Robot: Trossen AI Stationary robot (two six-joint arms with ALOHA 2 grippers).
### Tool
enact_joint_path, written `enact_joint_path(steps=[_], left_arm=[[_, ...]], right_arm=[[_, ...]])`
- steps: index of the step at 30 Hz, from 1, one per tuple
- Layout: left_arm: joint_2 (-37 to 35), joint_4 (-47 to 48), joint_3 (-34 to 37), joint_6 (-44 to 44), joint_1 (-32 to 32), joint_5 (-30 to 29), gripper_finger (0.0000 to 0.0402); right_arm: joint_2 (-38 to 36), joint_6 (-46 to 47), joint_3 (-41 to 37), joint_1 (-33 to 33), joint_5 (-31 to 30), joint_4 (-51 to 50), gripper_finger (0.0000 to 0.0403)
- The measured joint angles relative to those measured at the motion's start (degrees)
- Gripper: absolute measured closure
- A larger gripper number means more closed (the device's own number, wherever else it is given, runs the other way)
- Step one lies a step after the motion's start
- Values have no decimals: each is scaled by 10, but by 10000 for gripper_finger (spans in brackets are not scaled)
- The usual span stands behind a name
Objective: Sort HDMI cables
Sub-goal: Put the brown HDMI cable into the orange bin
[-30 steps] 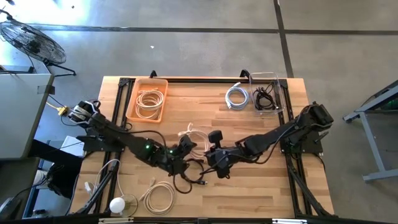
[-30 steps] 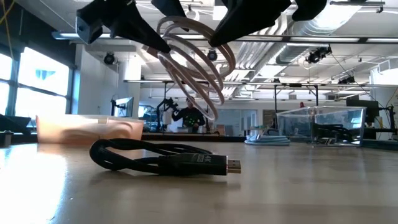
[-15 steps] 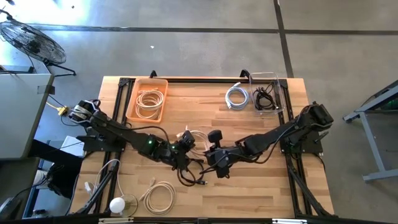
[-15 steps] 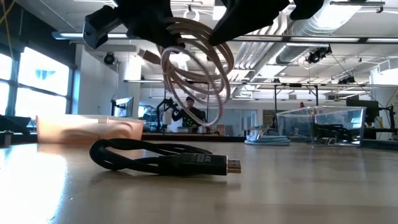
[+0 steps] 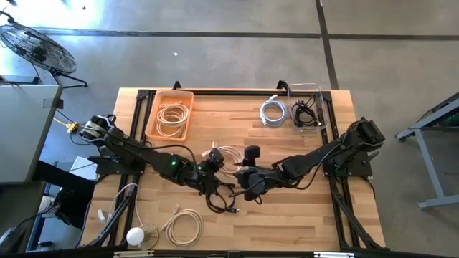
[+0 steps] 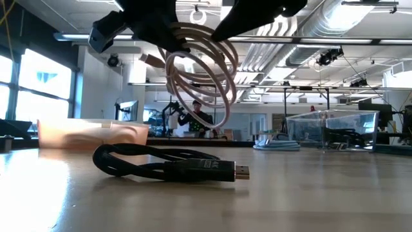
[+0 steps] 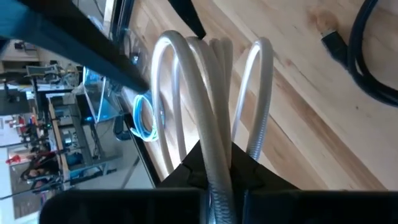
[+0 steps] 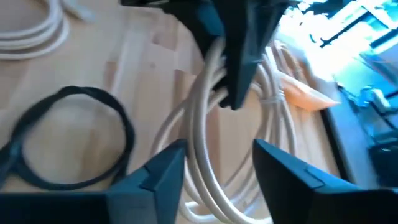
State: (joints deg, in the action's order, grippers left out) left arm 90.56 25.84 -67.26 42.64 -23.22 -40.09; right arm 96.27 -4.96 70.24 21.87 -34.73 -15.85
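At the middle of the table [image 5: 287, 215], a coiled cable [image 5: 228, 155] hangs above the surface between the left gripper [image 5: 213, 159] and the right gripper [image 5: 242, 174], which face each other. A second cable [image 5: 219, 199] lies on the table just in front of them. Behind, at the far left, a tray [image 5: 153, 115] holds another coil [image 5: 173, 115]; at the far right, a box [image 5: 323, 107] holds a cable [image 5: 304, 112], with one more coil [image 5: 273, 111] on the table just left of it. At the near left edge lies a further coil [image 5: 183, 225].
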Motion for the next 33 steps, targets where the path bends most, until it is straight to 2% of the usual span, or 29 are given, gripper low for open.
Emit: enact_joint_path(steps=[5,10,12,15,20,24,33], left_arm=[[0,31,0,-27,0,-28,392],[0,129,-3,-104,-1,-99,392],[0,194,-11,-159,-1,-134,392],[0,304,-21,-254,0,-170,392],[0,498,-33,-439,0,-240,392],[0,641,-36,-615,18,-255,392],[-13,639,6,-710,130,-220,392]], right_arm=[[0,-5,0,0,-77,-22,182],[-1,52,0,-1,-254,-81,176],[-1,85,0,-1,-291,-113,177],[-1,120,0,-5,-295,-147,178],[-1,154,0,-16,-263,-171,178],[-1,159,0,-22,-247,-172,178],[-1,180,0,-24,-224,-181,178]])
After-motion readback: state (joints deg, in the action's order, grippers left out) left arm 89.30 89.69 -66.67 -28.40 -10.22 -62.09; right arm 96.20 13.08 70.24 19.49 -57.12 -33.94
